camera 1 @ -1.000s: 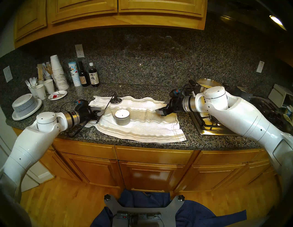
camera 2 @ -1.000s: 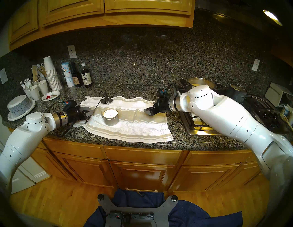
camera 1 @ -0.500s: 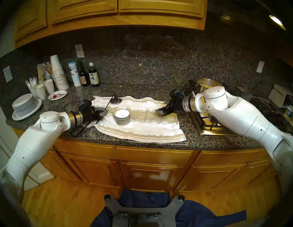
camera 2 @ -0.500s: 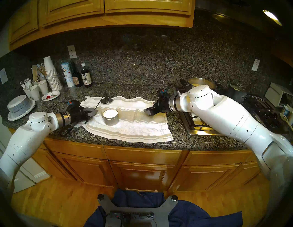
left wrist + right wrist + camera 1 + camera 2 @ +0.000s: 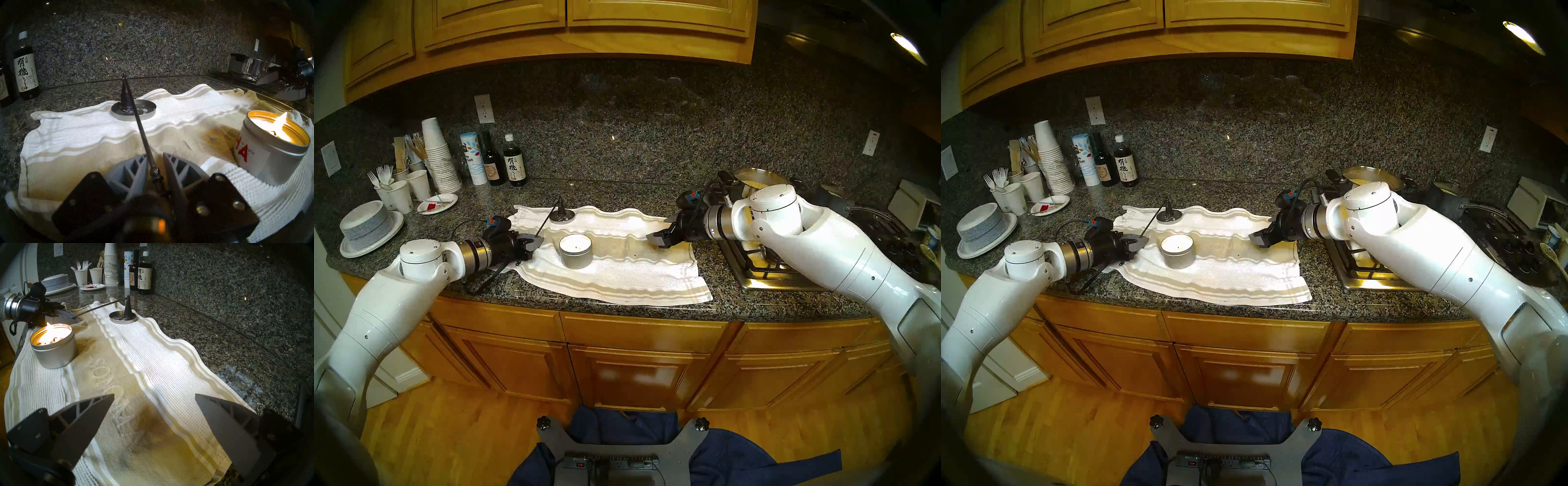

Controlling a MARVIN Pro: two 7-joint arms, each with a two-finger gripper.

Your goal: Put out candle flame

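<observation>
So the candle [image 5: 575,250] sat on the towel [image 5: 619,271], a round silver tin with white wax inside and the flame [image 5: 283,117] burning on its wick (really bright in the wrist views, barely a speck from the head camera). Everything else I'll place off that tin.

Behind it and a bit to the left was a flat silver dish [image 5: 133,111] with the black cone of the snuffer [image 5: 125,95] standing in it. The snuffer's thin rod ran down from the cone toward the left gripper [image 5: 155,155], which was just left of the tin. The rod lay between the two fingers, which were close in on it, but I couldn't tell if they were actually pinching it or just sitting on either side.

Right gripper [image 5: 154,396] was well to the right of the tin, hovering low over the towel, fingers spread wide with nothing in them.

Far left and back from the tin: paper cups [image 5: 436,159], some holding plastic forks [image 5: 382,174], and a soy sauce bottle [image 5: 514,163].
</observation>
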